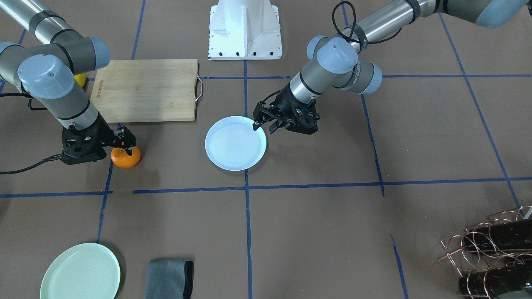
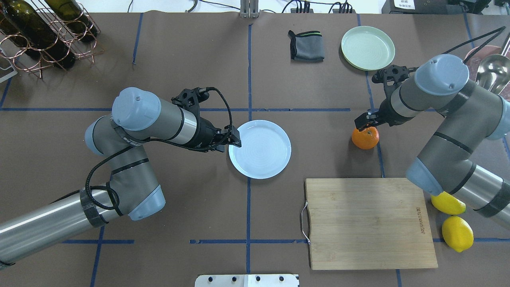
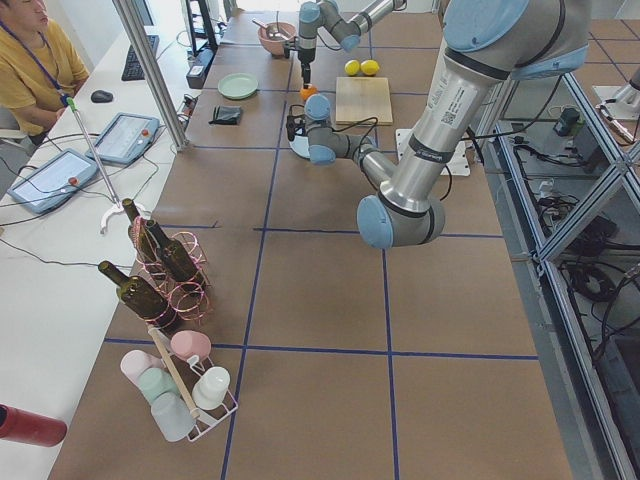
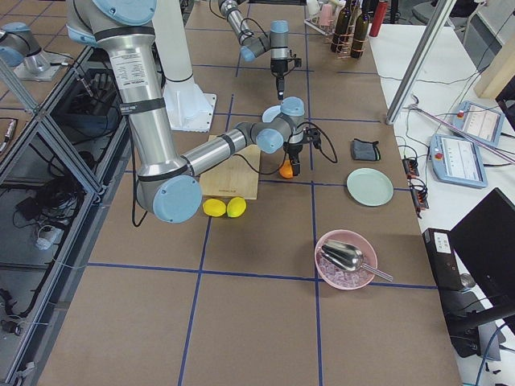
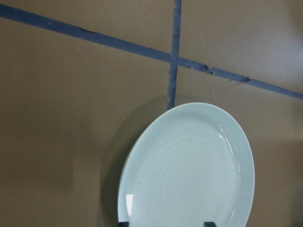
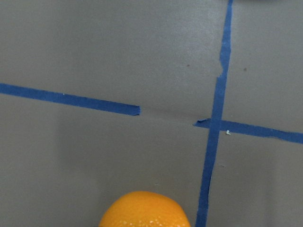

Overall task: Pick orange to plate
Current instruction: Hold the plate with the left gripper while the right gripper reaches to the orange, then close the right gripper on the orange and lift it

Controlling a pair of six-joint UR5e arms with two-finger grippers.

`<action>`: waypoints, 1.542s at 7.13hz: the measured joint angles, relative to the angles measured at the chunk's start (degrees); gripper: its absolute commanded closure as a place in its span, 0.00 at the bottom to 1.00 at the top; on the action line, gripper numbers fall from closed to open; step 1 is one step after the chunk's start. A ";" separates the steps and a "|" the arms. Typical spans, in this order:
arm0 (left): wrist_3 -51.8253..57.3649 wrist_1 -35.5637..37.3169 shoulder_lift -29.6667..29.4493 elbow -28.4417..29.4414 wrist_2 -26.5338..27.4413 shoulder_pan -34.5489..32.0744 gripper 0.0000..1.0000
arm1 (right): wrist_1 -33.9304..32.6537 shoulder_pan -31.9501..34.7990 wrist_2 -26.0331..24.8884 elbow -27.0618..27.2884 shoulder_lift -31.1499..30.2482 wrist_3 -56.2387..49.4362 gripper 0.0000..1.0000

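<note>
Orange fruit is what the task turns on: the orange (image 1: 125,158) sits on the brown paper-covered table (image 1: 332,232), on a strip of blue tape, well apart from the plate (image 1: 235,145) and just off the middle of one long edge of the wooden cutting board (image 1: 145,89). Directly over it hangs the right tool (image 1: 124,141), its tip close above the top of the fruit. Its jaws look parted and hold nothing, though no view shows the gap cleanly, and whether they touch the peel cannot be told. In the right wrist view only the upper curve of the orange shows at the bottom edge. The plate lies flat near the middle of the table with nothing on it. The left tool (image 1: 264,124) hovers at the plate's rim on the robot's left side, open and empty. In the left wrist view its two dark fingertips (image 5: 124,223) stand apart at the bottom edge, with the plate's flat face between them. Two lemons (image 2: 448,203) lie beside the board's far edge from the plate, near the right arm. A mint-green plate (image 1: 81,272) and a folded grey cloth (image 1: 169,279) rest near each other at the operators' side.
</note>
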 measured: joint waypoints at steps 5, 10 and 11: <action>0.00 0.02 1.75 -1.34 0.06 -0.01 0.38 | 0.02 -2.25 0.02 -2.97 0.76 2.87 0.00; 0.05 0.01 2.11 -1.45 0.02 0.00 0.38 | 0.01 -2.88 0.28 -3.50 1.31 3.09 1.00; 0.08 0.01 2.13 -1.72 0.02 -0.02 0.39 | -0.01 -2.87 0.62 -3.20 1.82 4.15 1.00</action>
